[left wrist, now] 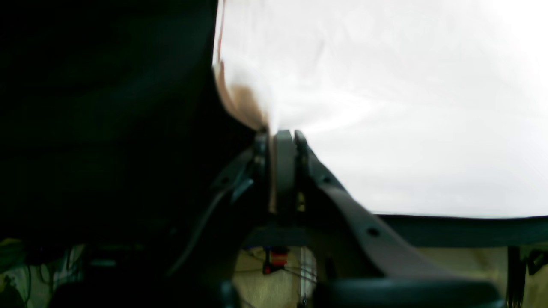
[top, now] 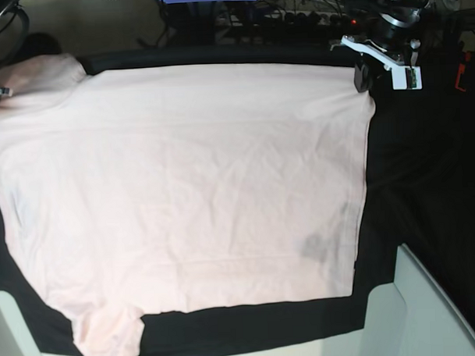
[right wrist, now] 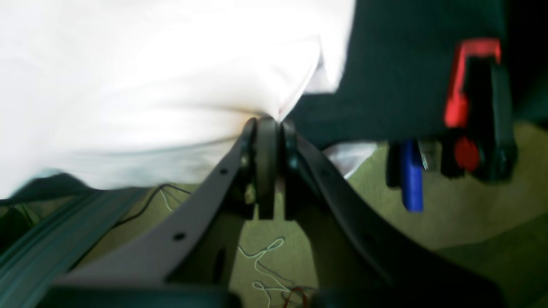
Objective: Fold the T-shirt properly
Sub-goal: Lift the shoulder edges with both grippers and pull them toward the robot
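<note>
While the T-shirt (top: pixel 183 195) lies spread flat, plain side up, over the black table cloth (top: pixel 425 187), we judge no fold made yet. Our left gripper (left wrist: pixel 282 134) and right gripper (right wrist: pixel 267 122) are both clamped tight on cloth at the shirt's far edge; every fold remains.

- Left gripper (left wrist: pixel 284 134): dark grey fingers (left wrist: pixel 342 201), long, curving in toward the tips; round screw holes along each; a thin dark cable beside one.
- Right gripper (right wrist: pixel 267 122): same dark, curved, hole-dotted build.
- Base view: the left arm's end carries a white bracket (top: pixel 385 57) with a small green board (top: pixel 413 77).
</note>
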You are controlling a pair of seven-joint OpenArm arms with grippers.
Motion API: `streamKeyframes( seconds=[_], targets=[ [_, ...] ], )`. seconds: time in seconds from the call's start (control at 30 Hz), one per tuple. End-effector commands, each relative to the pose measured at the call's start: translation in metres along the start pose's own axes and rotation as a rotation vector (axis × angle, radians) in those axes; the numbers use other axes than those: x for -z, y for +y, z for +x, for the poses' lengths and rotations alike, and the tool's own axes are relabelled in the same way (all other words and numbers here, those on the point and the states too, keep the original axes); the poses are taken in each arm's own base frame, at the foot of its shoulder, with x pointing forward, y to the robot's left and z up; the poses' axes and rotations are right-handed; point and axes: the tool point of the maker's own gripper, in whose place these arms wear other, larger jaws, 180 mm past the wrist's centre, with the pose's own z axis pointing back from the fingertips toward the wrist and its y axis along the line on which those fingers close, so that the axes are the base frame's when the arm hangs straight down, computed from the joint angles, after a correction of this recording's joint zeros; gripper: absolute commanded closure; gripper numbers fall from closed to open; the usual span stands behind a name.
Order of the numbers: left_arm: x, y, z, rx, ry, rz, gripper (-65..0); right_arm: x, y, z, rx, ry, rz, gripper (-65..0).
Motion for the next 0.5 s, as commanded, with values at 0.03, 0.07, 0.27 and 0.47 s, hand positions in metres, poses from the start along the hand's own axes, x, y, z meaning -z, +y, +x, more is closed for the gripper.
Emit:
streamKeyframes(
  seconds=[0.03, 0.07, 0.27, 0.47],
  targets=[
    [0.0, 0.002, 0.012, 0.006, -0.026, 0.003, 0.0, -0.006, -0.007, 0.016, -0.009, -0.04, -0.02, 0.0],
    [0.001, 0.002, 0.013, 0.006, -0.027, 0.003, 0.0, -0.006, -0.006, 0.019, -0.01, -0.046, -0.018, 0.0],
    [0.01, 0.0, 0.028, 0.005, -0.067, -0.003, 0.0, -0.009, -0.005, 0.042, -0.027, -0.088, -0.018, 0.0],
    [0.022, -0.003, 0.036, 0.008, -0.037, -0.012, 0.0, 0.0, 0.005, 0.061, -0.062, -0.093, 0.018, 0.0]
  ],
)
